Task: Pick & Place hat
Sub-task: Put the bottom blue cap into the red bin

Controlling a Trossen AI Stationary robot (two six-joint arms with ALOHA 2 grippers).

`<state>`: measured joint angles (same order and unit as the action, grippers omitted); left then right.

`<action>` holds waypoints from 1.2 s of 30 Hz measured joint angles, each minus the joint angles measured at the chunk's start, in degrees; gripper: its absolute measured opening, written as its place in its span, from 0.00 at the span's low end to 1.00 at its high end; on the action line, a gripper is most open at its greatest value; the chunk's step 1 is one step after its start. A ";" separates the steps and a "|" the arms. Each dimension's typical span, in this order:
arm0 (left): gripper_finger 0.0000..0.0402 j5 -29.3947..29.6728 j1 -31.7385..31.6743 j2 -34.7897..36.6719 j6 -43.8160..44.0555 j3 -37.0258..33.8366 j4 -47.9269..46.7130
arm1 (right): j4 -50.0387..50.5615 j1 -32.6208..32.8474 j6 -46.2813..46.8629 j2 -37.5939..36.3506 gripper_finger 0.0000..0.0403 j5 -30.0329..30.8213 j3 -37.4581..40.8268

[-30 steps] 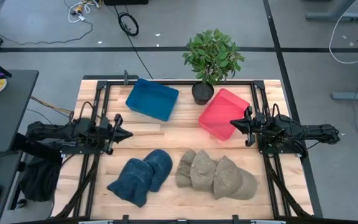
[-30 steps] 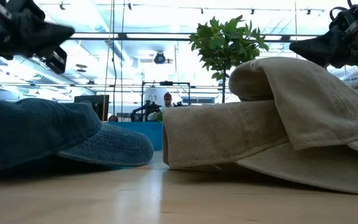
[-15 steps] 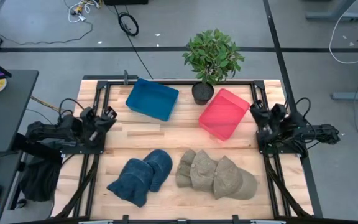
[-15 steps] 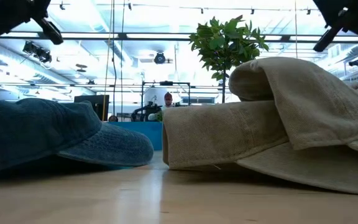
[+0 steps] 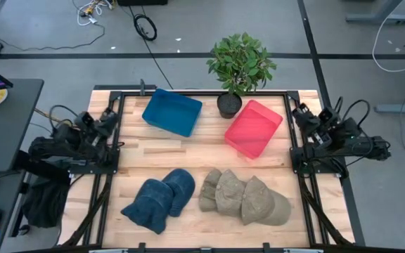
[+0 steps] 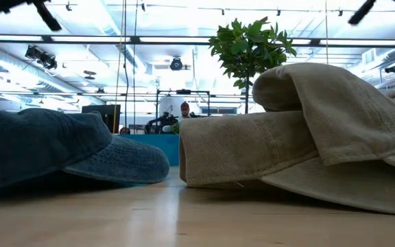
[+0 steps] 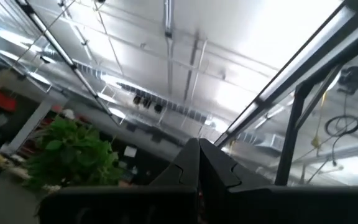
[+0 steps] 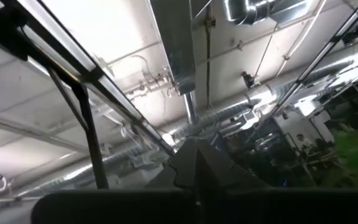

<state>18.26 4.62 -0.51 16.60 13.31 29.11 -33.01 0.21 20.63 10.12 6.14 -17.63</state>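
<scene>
Grey floor (image 5: 48, 63) with dark tape lines and loose cables (image 5: 145, 27). Dark desk (image 5: 2, 119) left of the wood table (image 5: 188, 144). Beyond the table, an open workshop: bright ceiling lights (image 6: 184, 14), ducts (image 8: 179, 56), beams (image 7: 303, 68).

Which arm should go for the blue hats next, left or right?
Probably the left. The blue hats lie on the left half of the table, nearer the left gripper. The right gripper is across the table, with the tan hats on its side.
</scene>
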 joint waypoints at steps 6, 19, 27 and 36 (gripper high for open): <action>0.01 0.17 0.00 -5.00 -0.81 10.73 -14.04 | 3.92 0.02 -6.54 6.79 0.03 -3.28 -8.71; 0.09 -0.56 0.00 -25.16 -8.75 28.93 -19.55 | 27.20 0.02 -11.80 19.14 0.03 -6.69 -28.05; 0.17 -5.38 0.04 -33.98 -8.91 40.26 -34.59 | 44.16 0.22 -8.10 24.09 0.03 -7.84 -41.35; 0.30 -5.40 0.02 -40.11 -8.06 44.99 -44.39 | 57.62 3.27 6.56 26.81 0.03 -13.43 -43.74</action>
<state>12.86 4.64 -40.62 8.54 58.30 -15.28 24.61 3.48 27.19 36.93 -7.30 -61.36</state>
